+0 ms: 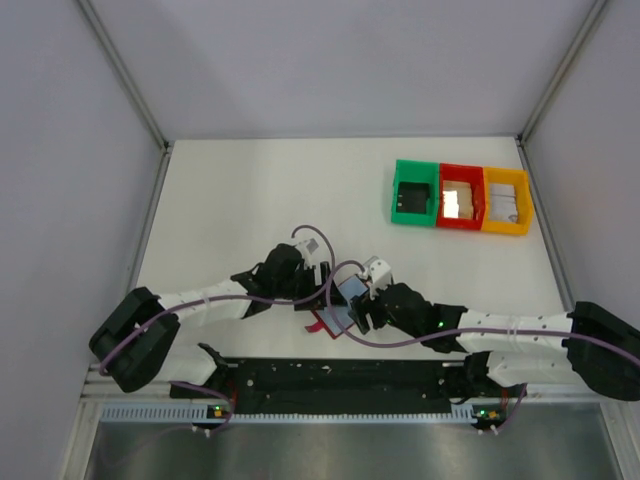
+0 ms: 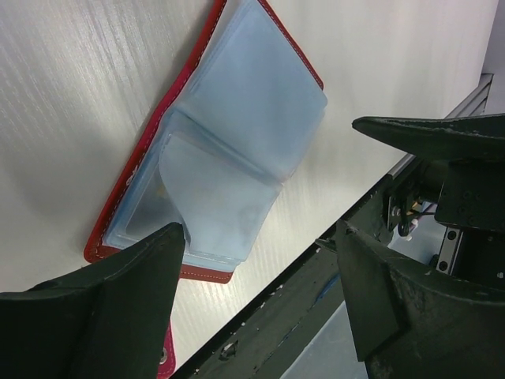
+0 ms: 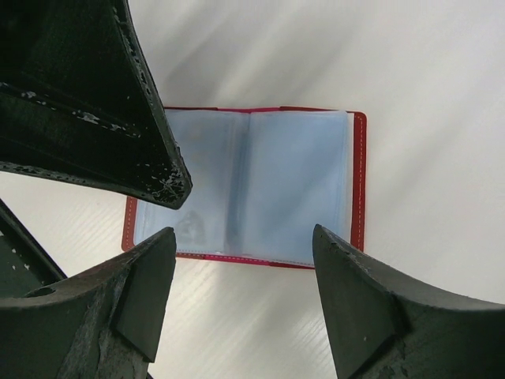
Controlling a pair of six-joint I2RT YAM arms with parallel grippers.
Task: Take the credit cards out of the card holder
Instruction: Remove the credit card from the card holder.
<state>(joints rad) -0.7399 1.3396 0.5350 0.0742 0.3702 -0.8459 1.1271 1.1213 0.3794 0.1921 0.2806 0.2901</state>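
- The card holder (image 1: pixel 333 318) lies open and flat on the table (image 1: pixel 250 200), near the front edge and about midway between left and right. Spread like this, its pale blue plastic sleeves (image 3: pixel 260 185) face up, where fingers can reach them.
- The left gripper (image 2: pixel 260 237) hangs over the holder's left side with its jaws well apart and nothing between them. It looks placed to pin the cover down or pinch a sleeve.
- The right gripper (image 3: pixel 245 235) hovers over the near edge of the holder, jaws likewise spread and empty. The gap straddles the central fold, probably so it can drop onto a sleeve's edge.
- One sleeve curls up off the stack in the left wrist view.
- Whether any credit cards sit inside the sleeves I cannot tell; the plastic is cloudy.
- Three bins (image 1: pixel 460 195), green, red and yellow, stand side by side at the far right. Each holds something flat, too small to identify.
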